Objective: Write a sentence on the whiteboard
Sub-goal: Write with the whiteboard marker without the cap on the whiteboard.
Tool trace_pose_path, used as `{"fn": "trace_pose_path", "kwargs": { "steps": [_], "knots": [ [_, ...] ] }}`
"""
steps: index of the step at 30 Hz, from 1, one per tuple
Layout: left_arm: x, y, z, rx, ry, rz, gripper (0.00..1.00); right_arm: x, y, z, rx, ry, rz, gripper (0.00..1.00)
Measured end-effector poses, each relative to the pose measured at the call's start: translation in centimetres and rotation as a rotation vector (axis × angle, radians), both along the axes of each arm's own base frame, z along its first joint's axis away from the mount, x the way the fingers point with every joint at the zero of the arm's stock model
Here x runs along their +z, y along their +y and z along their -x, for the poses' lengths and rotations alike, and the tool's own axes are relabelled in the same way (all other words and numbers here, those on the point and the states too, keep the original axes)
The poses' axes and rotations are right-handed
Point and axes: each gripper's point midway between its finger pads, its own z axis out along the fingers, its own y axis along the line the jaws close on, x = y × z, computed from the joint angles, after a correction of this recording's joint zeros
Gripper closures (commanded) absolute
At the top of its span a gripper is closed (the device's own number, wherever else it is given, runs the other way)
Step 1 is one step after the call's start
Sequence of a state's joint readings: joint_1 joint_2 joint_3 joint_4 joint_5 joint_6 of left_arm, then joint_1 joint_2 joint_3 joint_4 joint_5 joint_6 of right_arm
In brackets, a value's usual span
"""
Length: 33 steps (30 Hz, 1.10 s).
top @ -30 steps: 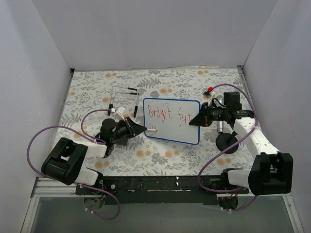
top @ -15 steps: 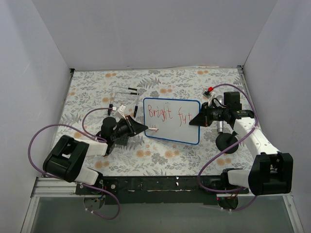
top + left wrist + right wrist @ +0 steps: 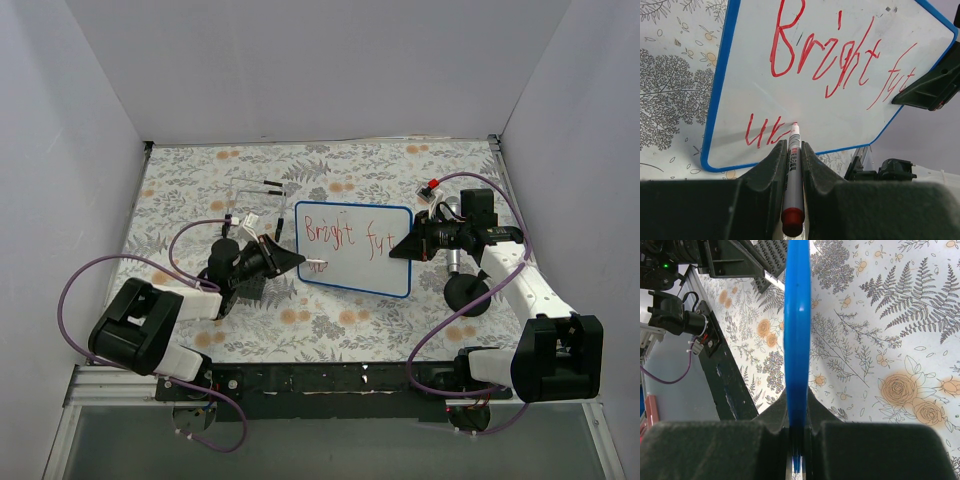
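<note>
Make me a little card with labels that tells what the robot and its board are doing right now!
board: whiteboard, white with a blue rim
under it: flowery table
writing: red sentence, top line reads "Bright fut", second line only a few strokes
left hand: shut on a red marker, tip touching the board at the second line
right hand: shut on the board's blue rim, at its right edge

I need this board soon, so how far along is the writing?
Done: the top line of the sentence, "Bright fut", is on the whiteboard. In hand: the left gripper holds a red marker, tip on the second line's first strokes, while the right gripper clamps the board's rim. Left: likely the rest of that line.
</note>
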<state>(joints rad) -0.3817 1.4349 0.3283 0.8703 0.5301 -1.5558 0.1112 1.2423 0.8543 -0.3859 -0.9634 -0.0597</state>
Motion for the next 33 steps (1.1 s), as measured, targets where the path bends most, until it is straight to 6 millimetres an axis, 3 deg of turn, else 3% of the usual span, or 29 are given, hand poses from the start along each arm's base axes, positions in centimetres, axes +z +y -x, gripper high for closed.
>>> {"fn": "trace_pose_path", "kwargs": {
  "steps": [20,33],
  "knots": [
    [-1.8,0.8,0.6,0.024,0.031,-0.055,1.00,0.0,-0.2,-0.1,-0.007,0.000,0.000,0.99],
    [-3.2,0.2,1.7,-0.047,0.084,-0.052,1.00,0.0,-0.2,-0.2,-0.007,-0.005,0.000,0.99]
  ]
}}
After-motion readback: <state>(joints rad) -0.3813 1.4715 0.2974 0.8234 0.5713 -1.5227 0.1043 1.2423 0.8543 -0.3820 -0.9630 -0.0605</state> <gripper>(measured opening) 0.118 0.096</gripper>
